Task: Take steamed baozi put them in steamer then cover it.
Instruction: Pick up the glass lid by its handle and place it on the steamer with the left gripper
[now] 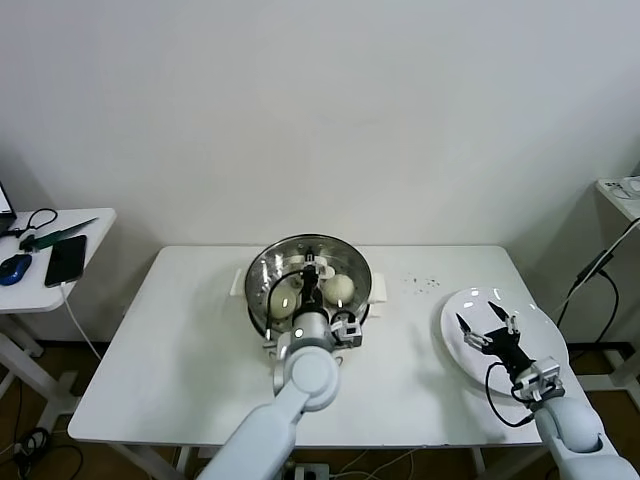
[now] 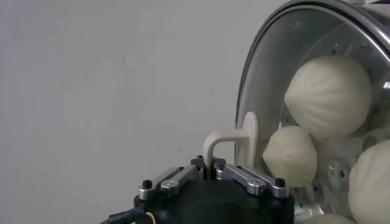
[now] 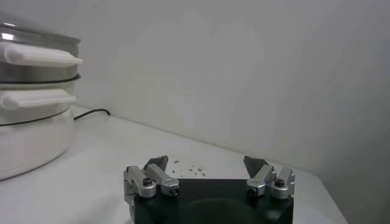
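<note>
Left wrist view: the left hand (image 2: pixel 212 172) is clamped on the lid (image 2: pixel 286 73) handle over the steamer (image 1: pixel 262 272) at the surface's back edge, buns (image 2: pixel 332 94) inside; a crooked release could seat it askew, while the right hand (image 1: pixel 487 330) waits spread above the plate (image 1: pixel 455 345).

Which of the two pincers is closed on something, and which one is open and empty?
The left pincer is closed on the handle of the glass lid over the steamer. The right pincer is open and empty above the white plate.
</note>
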Controlling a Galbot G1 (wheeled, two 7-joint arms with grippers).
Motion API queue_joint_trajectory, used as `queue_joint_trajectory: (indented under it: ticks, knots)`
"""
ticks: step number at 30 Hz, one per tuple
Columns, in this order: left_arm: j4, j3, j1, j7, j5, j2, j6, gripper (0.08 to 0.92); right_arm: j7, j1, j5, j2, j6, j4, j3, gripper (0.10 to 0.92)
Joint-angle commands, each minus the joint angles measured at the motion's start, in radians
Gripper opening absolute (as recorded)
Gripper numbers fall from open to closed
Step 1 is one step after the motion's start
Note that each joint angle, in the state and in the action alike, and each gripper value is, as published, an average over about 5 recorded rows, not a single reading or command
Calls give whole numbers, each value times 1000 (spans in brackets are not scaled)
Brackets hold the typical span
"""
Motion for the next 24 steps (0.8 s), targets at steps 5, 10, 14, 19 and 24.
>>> queue_joint_trajectory:
  ticks: [5,10,14,19,24]
  knots:
    - [4,9,0,-14,-15,-1,50,148,-3,-1,-2,2,-1,1,5,823]
    - [-25,12,-6,5,-20,9,50,149,-3,0,-5,3,-4,2,5,823]
    - [-82,13,-4,30,-25,42,50,198,-2,2,-5,2,-13,2,5,823]
    - [-179,11,35,51,-47,85,50,344,3,7,-16,1,-32,1,5,823]
    - [-273,12,90,54,-86,119,50,482,14,15,-29,3,-61,4,1,823]
